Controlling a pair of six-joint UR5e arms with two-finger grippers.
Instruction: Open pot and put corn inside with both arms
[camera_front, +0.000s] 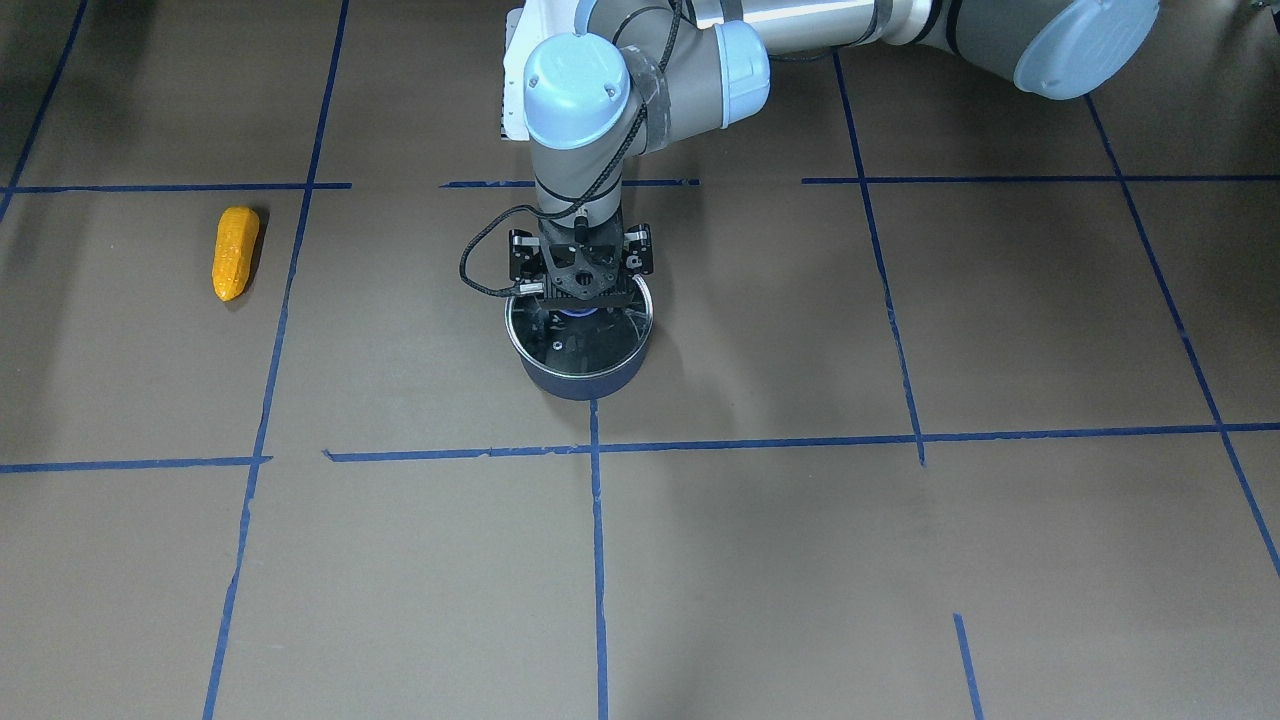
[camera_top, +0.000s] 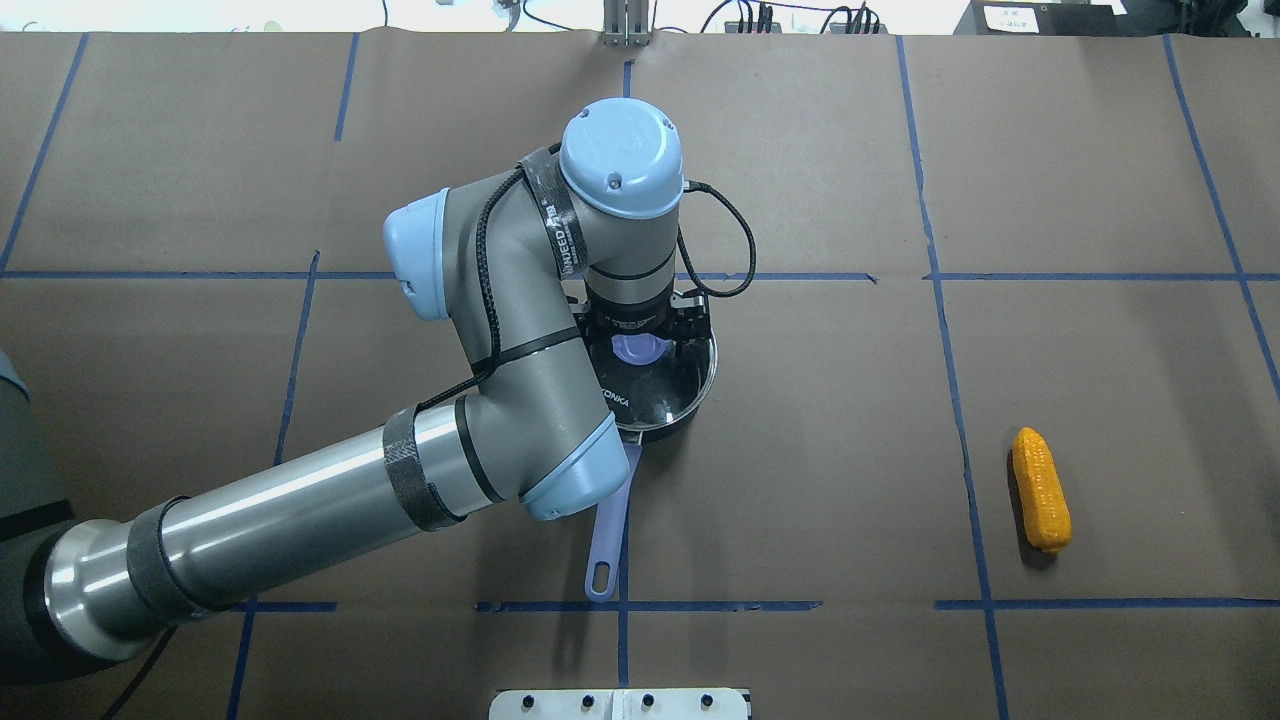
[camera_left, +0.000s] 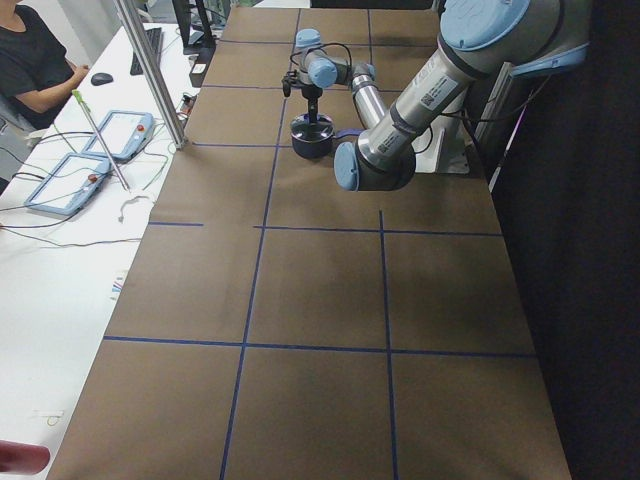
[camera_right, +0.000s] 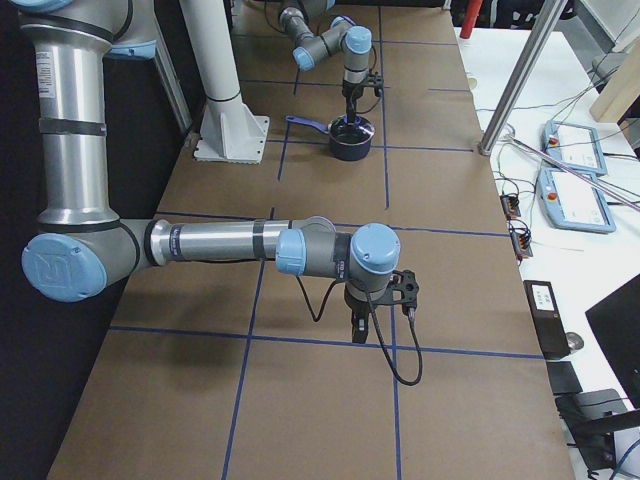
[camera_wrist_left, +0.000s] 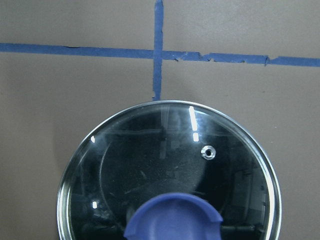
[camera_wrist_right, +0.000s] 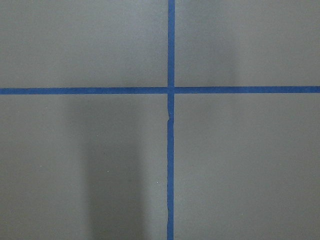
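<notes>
The dark navy pot stands mid-table with its glass lid seated on it and its purple handle pointing toward the robot. My left gripper is straight down over the lid, at its purple knob. Its fingers are hidden, so I cannot tell whether it is open or shut. The yellow corn lies on the table far to the pot's right, apart from both grippers. My right gripper hangs above bare table far from the corn and shows only in the exterior right view.
The brown table is marked with blue tape lines. White control boxes and cables lie on a side bench beyond the far edge. A person sits at that bench.
</notes>
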